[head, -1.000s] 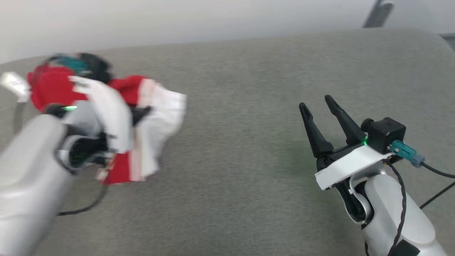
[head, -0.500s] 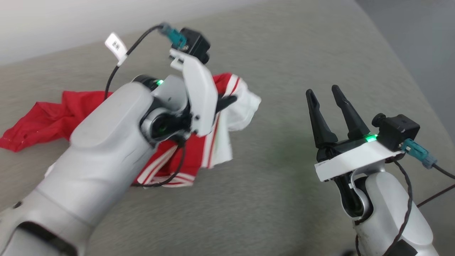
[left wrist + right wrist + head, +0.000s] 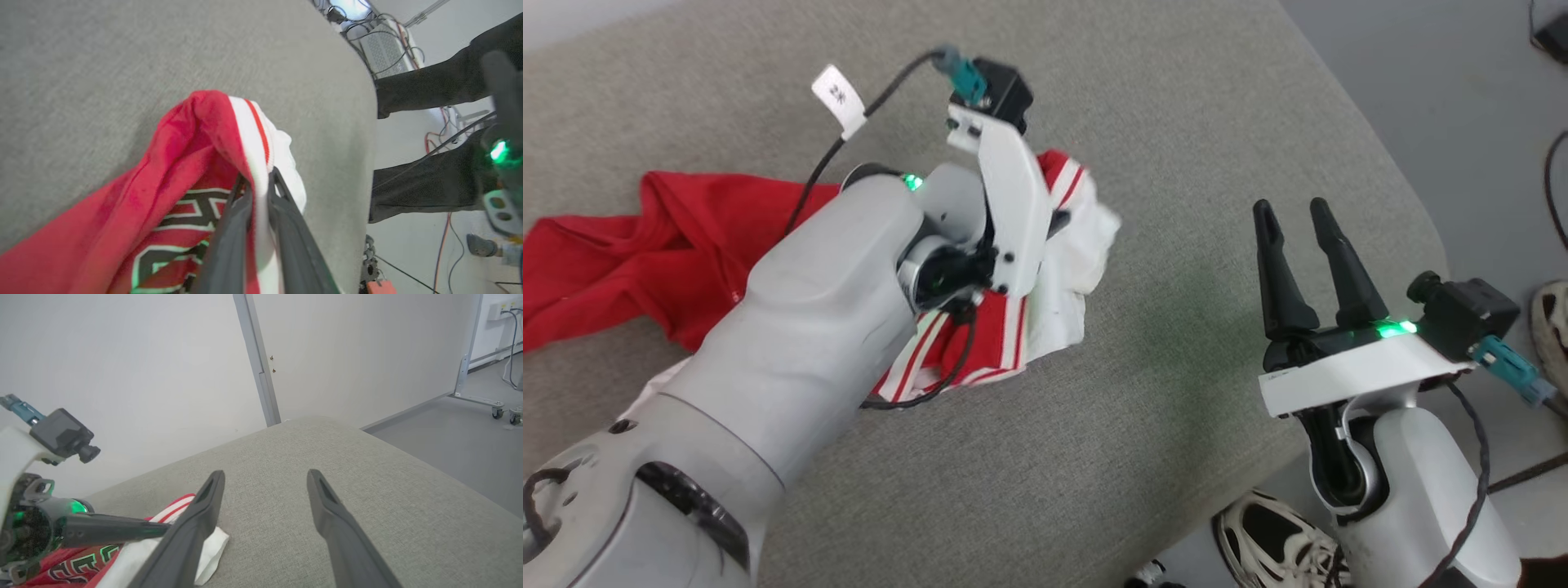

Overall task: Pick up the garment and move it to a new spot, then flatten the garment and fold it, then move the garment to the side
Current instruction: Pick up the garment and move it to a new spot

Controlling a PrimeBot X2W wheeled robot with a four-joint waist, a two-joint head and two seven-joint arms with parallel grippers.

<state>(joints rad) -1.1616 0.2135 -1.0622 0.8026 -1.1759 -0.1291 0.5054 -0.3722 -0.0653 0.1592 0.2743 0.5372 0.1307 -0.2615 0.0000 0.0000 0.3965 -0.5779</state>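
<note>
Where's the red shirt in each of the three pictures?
Head view: garment at left-centre, partly under the left arm.
Left wrist view: garment lower middle, rising from the bottom edge.
Right wrist view: garment in the bottom left corner.
Shared landmark: the left tool pinching its white striped trim.

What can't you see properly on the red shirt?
- Head view: the left arm covers the middle of the garment.
- Left wrist view: its letters are cut by the bottom edge and the left fingers, so unreadable.
- Right wrist view: a right finger and the bottom edge hide much of it.
</note>
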